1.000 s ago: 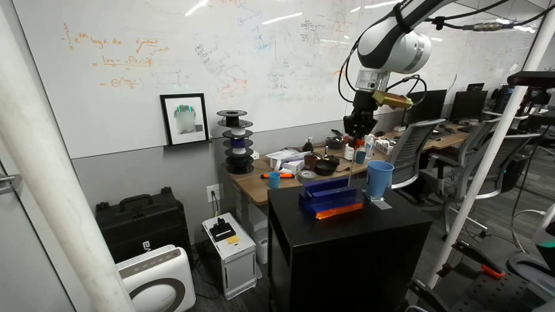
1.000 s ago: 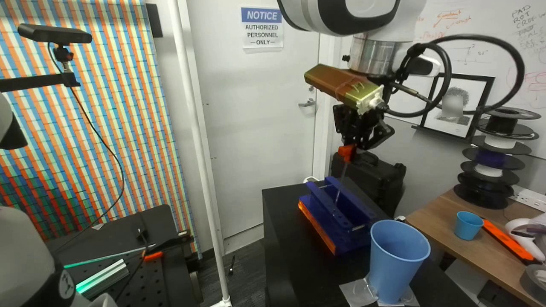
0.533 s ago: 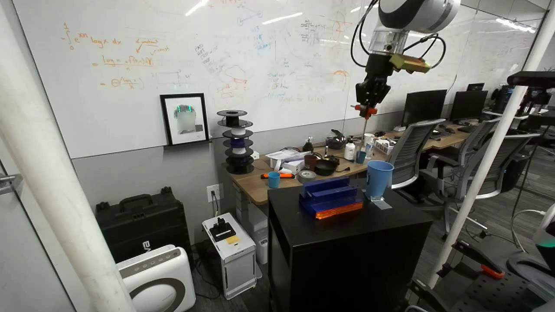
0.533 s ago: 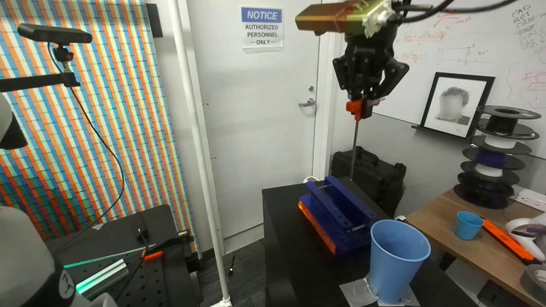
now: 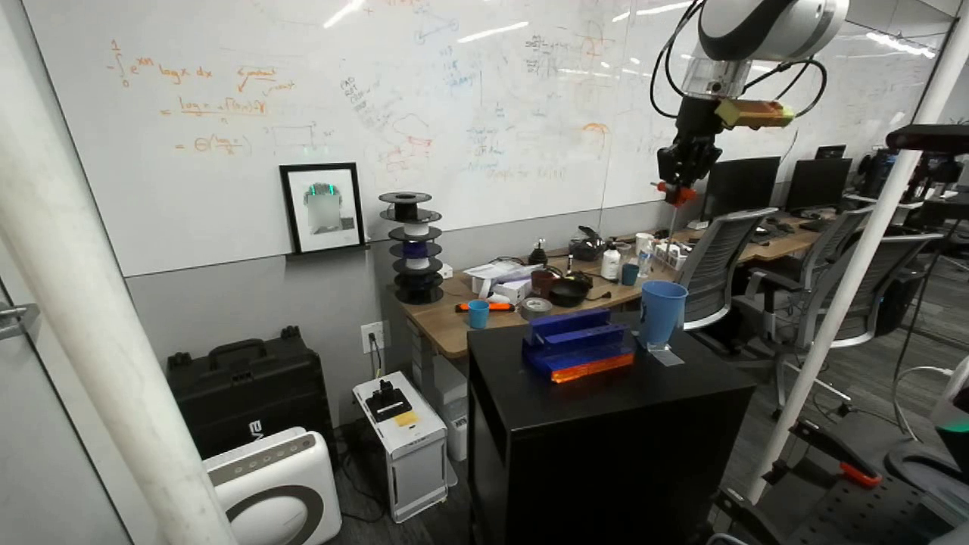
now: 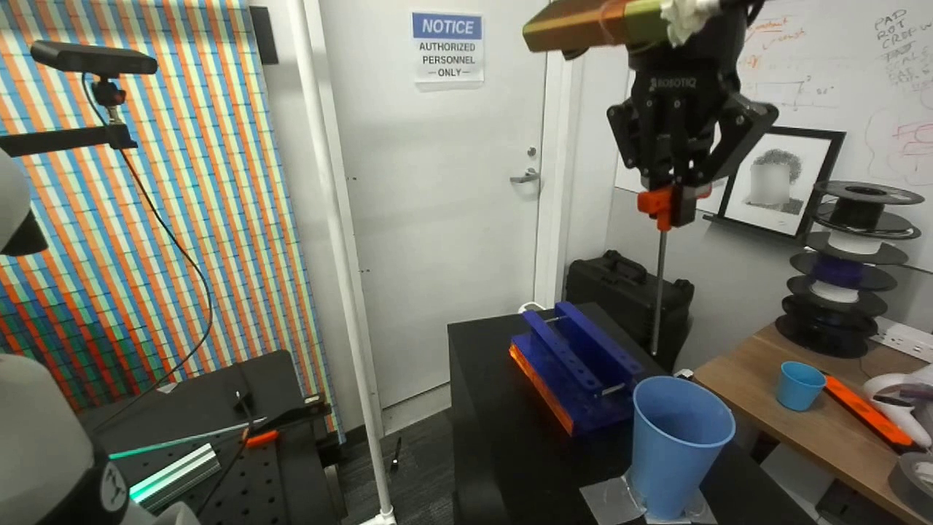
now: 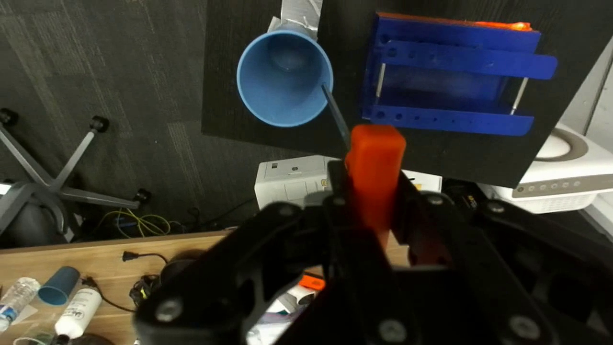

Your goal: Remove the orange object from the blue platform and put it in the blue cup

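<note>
End effector [image 6: 669, 193] is clamping the orange-handled, metal-shafted tool [image 6: 654, 203] high near a black tabletop [image 5: 545, 401] corner, where a light-blue tumbler [image 6: 672, 470] is standing; lowered off-centre, the slanting shaft [image 6: 659, 292] could be catching the rim [image 7: 285, 125].

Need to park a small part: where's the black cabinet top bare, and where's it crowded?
Bare in an exterior view: black cabinet top between the orange strip along the blue platform, the tape and the near edge. Crowded: the narrow gap between blue platform and blue cup; the orange object hangs higher, near the blue cup.
</note>
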`<action>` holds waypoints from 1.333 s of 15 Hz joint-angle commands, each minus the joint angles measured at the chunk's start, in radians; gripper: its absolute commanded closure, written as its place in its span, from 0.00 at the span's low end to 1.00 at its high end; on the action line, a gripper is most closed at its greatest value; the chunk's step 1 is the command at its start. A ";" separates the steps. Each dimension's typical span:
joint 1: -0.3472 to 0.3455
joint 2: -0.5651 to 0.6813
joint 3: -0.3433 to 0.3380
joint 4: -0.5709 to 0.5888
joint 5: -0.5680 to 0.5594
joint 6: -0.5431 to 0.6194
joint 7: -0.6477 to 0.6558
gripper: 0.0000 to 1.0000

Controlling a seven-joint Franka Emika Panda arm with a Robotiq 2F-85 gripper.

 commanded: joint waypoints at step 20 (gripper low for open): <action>0.017 -0.122 -0.009 -0.121 0.314 -0.050 -0.119 0.00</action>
